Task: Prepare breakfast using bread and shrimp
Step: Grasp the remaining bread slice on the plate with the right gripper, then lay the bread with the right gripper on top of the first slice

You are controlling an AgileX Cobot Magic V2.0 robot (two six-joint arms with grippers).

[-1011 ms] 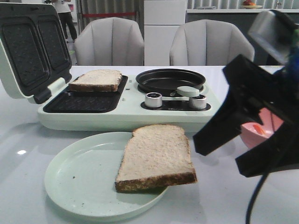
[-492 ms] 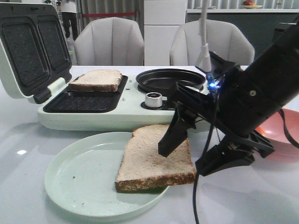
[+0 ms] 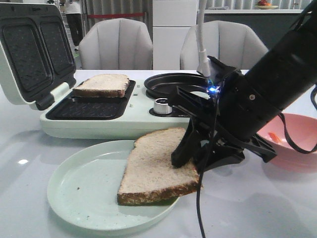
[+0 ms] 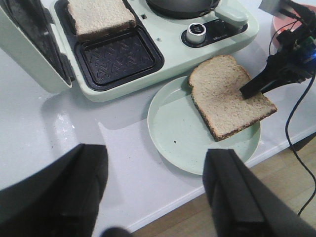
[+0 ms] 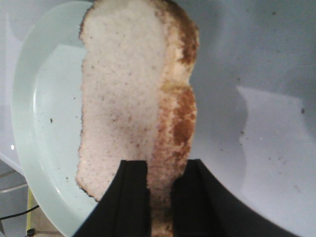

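Observation:
One bread slice (image 3: 148,166) lies on the pale green plate (image 3: 84,188), its right edge overhanging the rim. My right gripper (image 3: 190,166) is shut on that edge; in the right wrist view its fingers (image 5: 134,197) pinch the browned crust side of the slice (image 5: 123,89). A second bread slice (image 3: 102,85) rests in the far tray of the open sandwich maker (image 3: 124,121). The shrimp (image 3: 277,138) shows as a small orange piece in the pink bowl (image 3: 297,144). My left gripper (image 4: 157,150) hangs open over the table's front edge, well short of the plate (image 4: 182,128).
The sandwich maker's lid (image 3: 29,49) stands open at the back left. A black pan (image 3: 178,84) and two knobs sit on its right half. Two chairs stand behind the table. The right arm's cable (image 3: 200,208) hangs down in front of the plate.
My right arm has swung in from the right and come down on the plate's bread slice, closing on its right edge. The slice has shifted slightly left.

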